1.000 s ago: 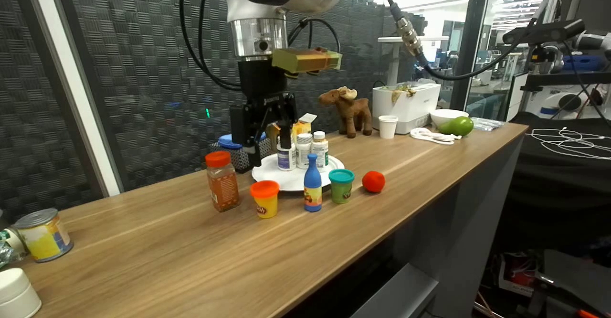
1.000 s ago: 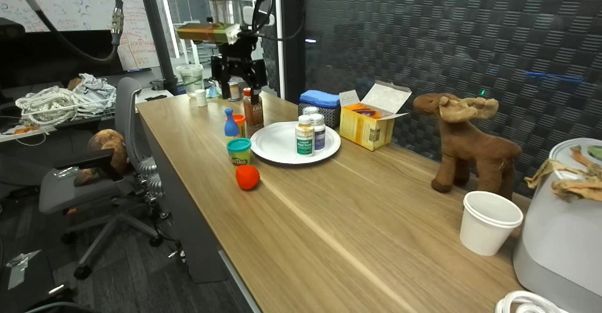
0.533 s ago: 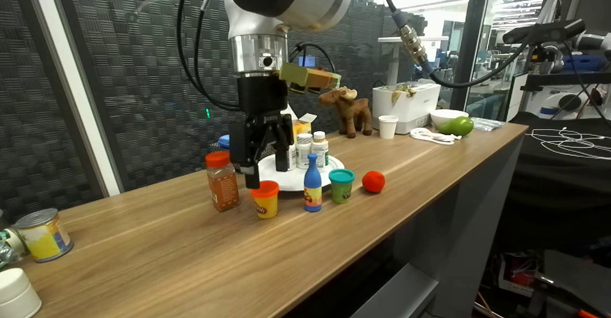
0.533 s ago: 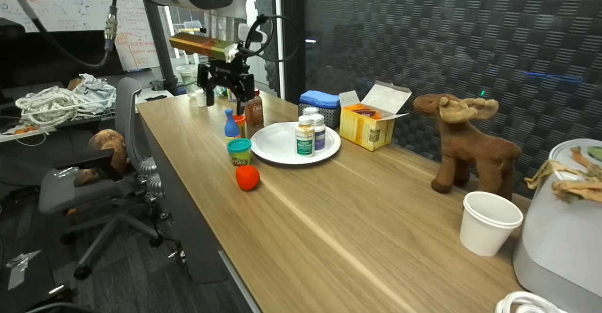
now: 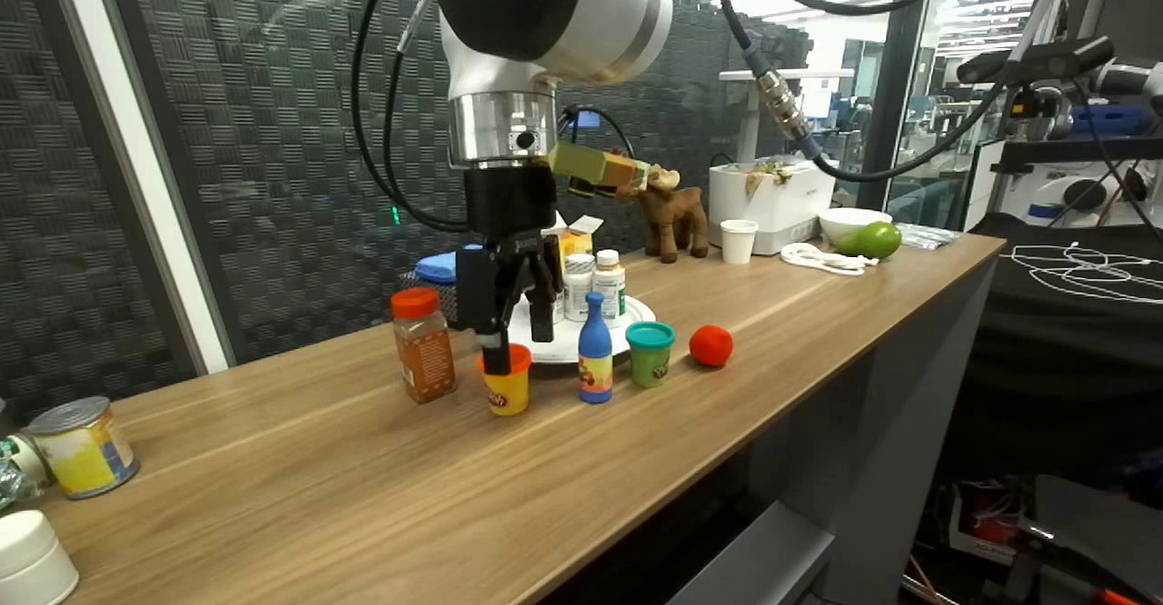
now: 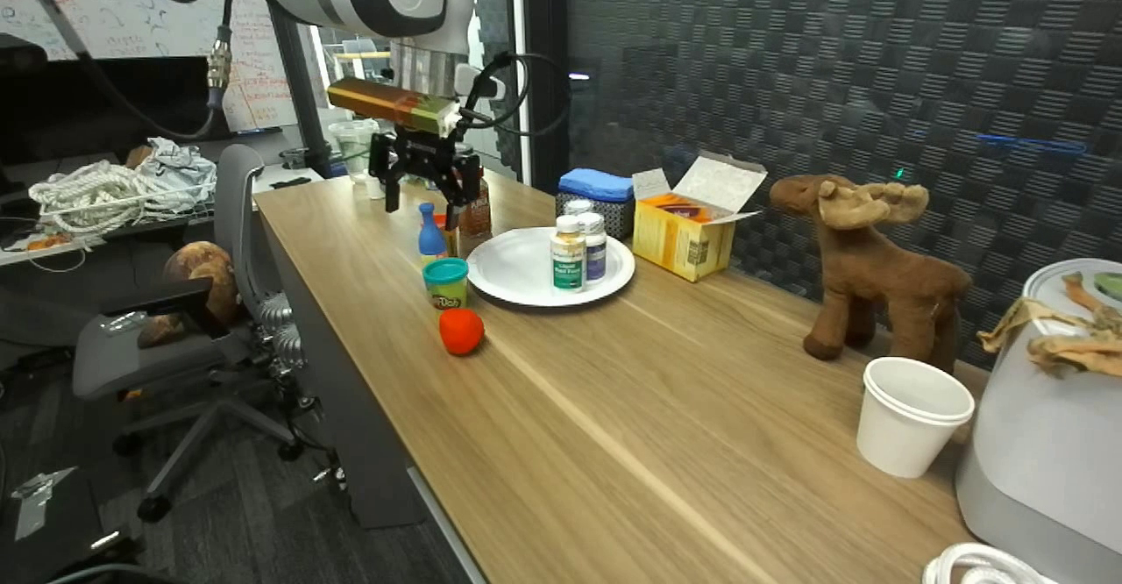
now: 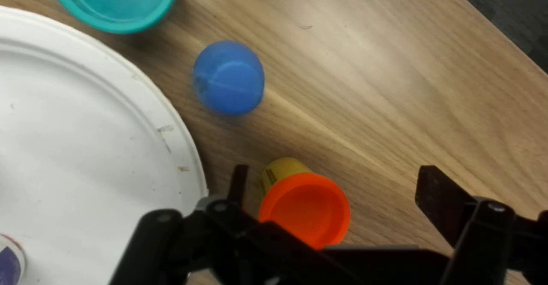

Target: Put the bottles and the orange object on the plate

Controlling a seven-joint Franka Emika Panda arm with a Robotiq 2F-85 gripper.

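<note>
A white plate holds three white pill bottles; one shows at the edge of the wrist view. Off the plate stand a blue bottle, a yellow tub with an orange lid, a green tub with a teal lid, and a spice jar with a red lid. An orange-red round object lies beside the green tub. My gripper is open and empty, pointing down just above the yellow tub. In the wrist view the orange lid lies between the fingers, nearer the left one.
Behind the plate are a blue-topped basket and an open yellow box. A toy moose, a paper cup and a white appliance stand farther along. A can stands at the opposite end.
My gripper has come down from beside the plate to just above the yellow tub, staying open. The objects on the table have not moved.
</note>
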